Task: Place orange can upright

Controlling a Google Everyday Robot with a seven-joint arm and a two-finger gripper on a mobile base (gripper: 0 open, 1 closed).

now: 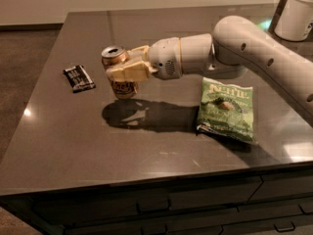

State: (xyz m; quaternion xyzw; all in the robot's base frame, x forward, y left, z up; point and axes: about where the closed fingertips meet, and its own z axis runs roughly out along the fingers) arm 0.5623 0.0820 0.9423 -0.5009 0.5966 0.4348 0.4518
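Observation:
The orange can [117, 58] stands nearly upright, silvery top up, left of the middle of the dark table [146, 146]. Its base is clear of the tabletop. My gripper [128, 71] reaches in from the right and is opening on the can around its middle, with the cream fingers [129, 73] across its front. The white arm [234, 48] stretches away to the upper right.
A flat black snack wrapper [78, 78] lies left of the can. A green chip bag [226, 106] lies to the right under the arm. A white container [296, 11] stands at the back right corner. Drawers run along the front below the table edge.

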